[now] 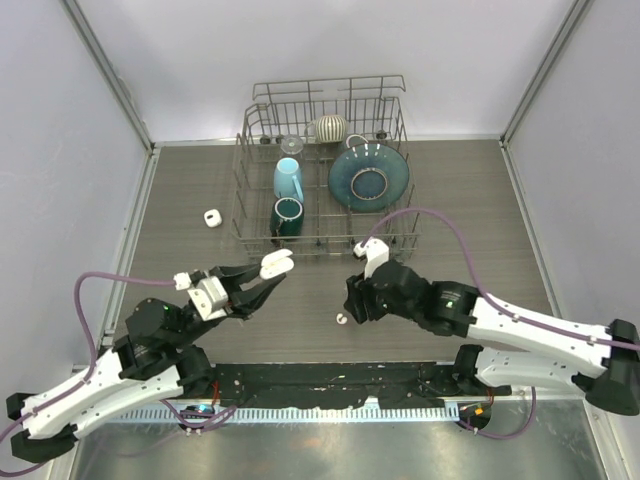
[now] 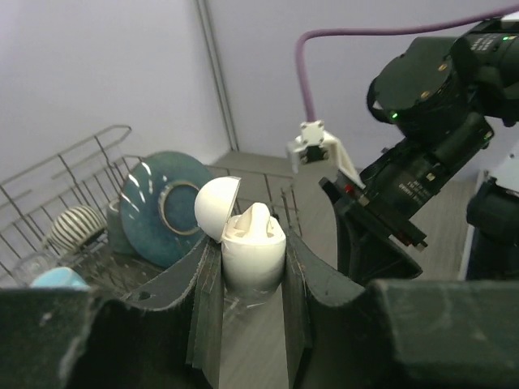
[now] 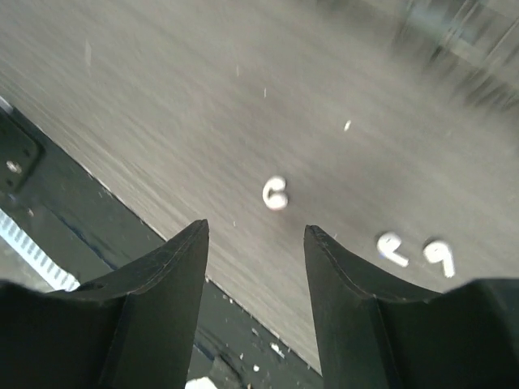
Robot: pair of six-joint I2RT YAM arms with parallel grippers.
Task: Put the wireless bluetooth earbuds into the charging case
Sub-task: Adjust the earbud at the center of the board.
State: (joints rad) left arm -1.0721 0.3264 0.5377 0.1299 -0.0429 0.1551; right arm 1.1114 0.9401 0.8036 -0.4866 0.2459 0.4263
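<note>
While three tiny white curved plastic earbuds (image 3: pixel 275 194) lay loose on the grey wood-grain desk (image 3: pixel 162 97), one apart from a close pair, the white rounded plastic charging case (image 2: pixel 253 251) was held up, lid hinged open, clamped between the left arm's fingers (image 2: pixel 174 292). The right arm's fingers (image 3: pixel 340 275) hung spread above the lone earbud, gripping nothing. A metal wire dish rack (image 1: pixel 243 190) stood behind.
</note>
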